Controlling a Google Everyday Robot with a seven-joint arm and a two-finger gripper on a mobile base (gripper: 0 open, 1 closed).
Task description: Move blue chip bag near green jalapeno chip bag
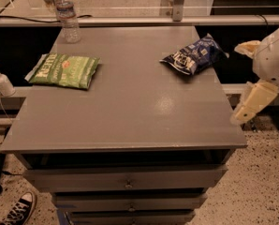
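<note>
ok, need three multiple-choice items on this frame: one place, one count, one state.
1. Where is the blue chip bag?
A. far right of the table top
B. in a drawer
C. on the floor

2. How many chip bags lie on the table?
A. one
B. two
C. three

3. What is the tool doing?
A. gripping the blue chip bag
B. resting on the table top
C. hanging beside the table's right edge, touching no bag

Answers:
1 A, it lies by the right edge.
2 B, the blue one plus the green chip bag at the left.
3 C, it is off the right side, apart from the blue chip bag.
</note>
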